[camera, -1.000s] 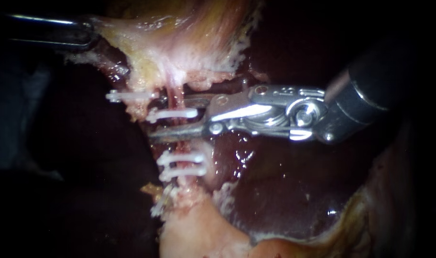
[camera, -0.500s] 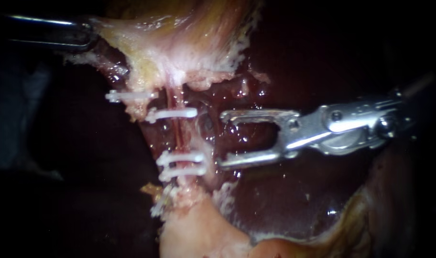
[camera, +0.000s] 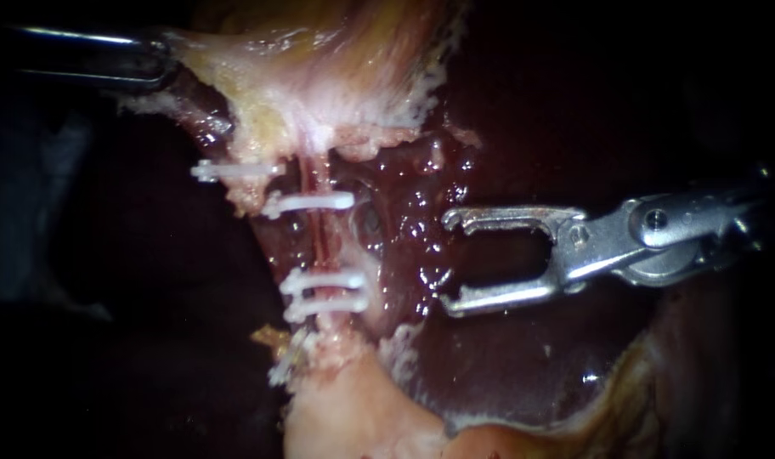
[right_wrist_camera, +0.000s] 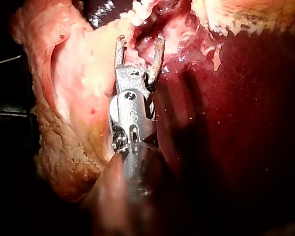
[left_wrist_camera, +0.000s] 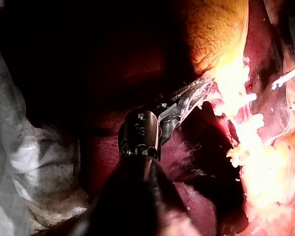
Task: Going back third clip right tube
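Observation:
A thin reddish tube (camera: 321, 242) runs down from the gallbladder (camera: 319, 76) and carries three white clips: one high (camera: 311, 202) and a pair lower down (camera: 324, 291). A further clip (camera: 234, 170) sits on tissue to their left. My right instrument (camera: 449, 263) lies to the right of the tube, well apart from it, jaws open and empty; its wrist view shows the same open jaws (right_wrist_camera: 140, 40) over pale tissue. At the upper left, my left instrument (camera: 160, 64) holds the gallbladder's edge, jaws shut on pale tissue (left_wrist_camera: 202, 91).
Dark red liver (camera: 506, 365) fills the lower right, wet and glistening beside the tube. Pale fatty tissue (camera: 345, 416) rises from the bottom edge below the clips. The left side of the endoscope view is dark.
My right instrument has drawn back to the right from around the tube, jaws staying open and empty. The clips, the tube and my left instrument have not moved.

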Robot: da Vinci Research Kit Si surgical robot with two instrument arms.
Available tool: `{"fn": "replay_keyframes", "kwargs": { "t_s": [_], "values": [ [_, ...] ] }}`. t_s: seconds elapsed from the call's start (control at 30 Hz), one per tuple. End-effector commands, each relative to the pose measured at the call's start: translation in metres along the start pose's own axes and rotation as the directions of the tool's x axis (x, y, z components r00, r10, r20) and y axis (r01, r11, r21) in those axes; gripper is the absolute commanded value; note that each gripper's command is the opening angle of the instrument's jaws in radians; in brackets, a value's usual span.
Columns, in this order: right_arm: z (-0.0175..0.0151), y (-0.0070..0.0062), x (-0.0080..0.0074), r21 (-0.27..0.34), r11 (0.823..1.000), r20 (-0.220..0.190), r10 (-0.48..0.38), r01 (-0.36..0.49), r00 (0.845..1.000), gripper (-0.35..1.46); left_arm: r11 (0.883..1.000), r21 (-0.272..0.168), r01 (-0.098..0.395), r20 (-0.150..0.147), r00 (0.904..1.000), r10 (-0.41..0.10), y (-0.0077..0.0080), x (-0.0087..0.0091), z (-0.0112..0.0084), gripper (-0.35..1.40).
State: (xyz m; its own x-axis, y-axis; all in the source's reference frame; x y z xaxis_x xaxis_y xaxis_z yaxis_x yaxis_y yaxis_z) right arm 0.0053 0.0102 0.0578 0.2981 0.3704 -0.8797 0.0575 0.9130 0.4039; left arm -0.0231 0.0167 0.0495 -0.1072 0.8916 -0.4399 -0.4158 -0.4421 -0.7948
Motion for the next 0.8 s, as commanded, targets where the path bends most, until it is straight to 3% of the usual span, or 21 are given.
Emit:
{"fn": "replay_keyframes", "kwargs": {
  "t_s": [0.03, 0.33, 0.8],
  "values": [
    [-0.0001, 0.0, 0.0, 0.0, 1.0, 0.0, 0.0, 0.0, 1.0, 0.5, 1.0, 0.0, -0.003, 0.001, 1.0, 0.003, -0.0001, -0.0003, 0.0005, -0.35],
    [-0.0004, -0.0001, -0.0001, 0.002, 1.0, 0.0, 0.0, 0.0, 1.0, 0.5, 1.0, -0.015, -0.014, 0.016, 0.9998, 0.014, -0.0005, -0.0019, 0.004, -0.35],
    [-0.0005, -0.0002, 0.0, 0.002, 1.0, 0.0, 0.0, 0.0, 1.0, 0.5, 1.0, -0.017, -0.015, 0.016, 0.9998, 0.015, -0.0004, -0.0021, 0.0042, -0.35]
  ]
}}
